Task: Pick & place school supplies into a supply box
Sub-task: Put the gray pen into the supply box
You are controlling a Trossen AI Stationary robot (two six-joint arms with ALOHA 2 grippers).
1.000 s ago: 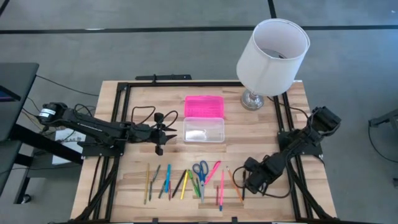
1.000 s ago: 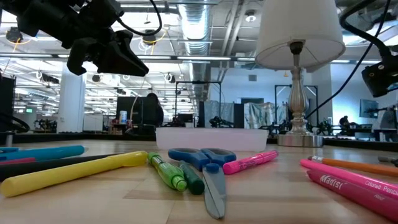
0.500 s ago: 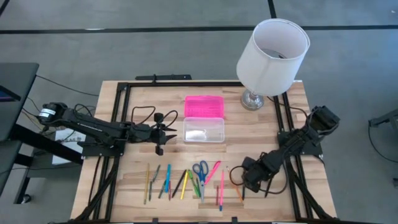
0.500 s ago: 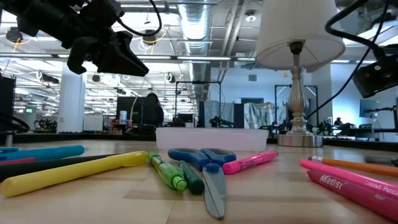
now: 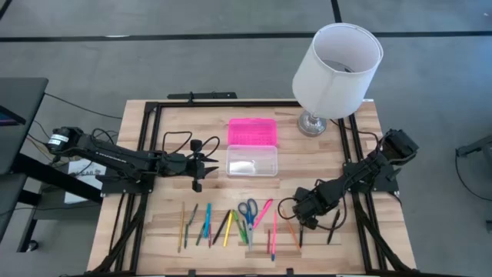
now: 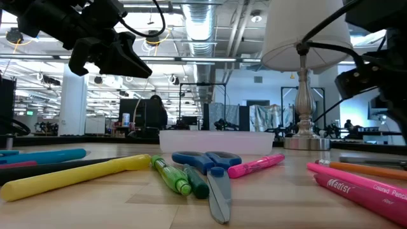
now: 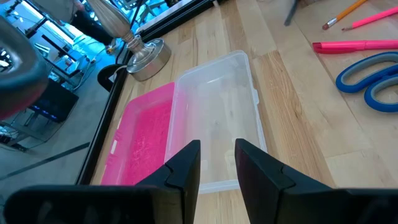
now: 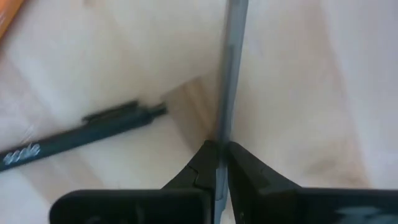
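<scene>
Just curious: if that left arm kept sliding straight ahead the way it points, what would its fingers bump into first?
Most likely the clear box: the left gripper points straight at its near edge, with the pink lid alongside. Its height above the box is unclear.

I see a pale wood-plank table (image 5: 323, 154) with a matt grain; beside the lamp's (image 5: 336, 61) shiny metal base sits the supply box (image 7: 214, 124), clear smooth plastic with a glossy pink plastic lid (image 7: 140, 140), scissors (image 6: 210, 166) blue plastic-handled

high: straight down | low: tabletop level | both share scissors (image 5: 247, 209) | wrists: close, perhaps blurred
</scene>
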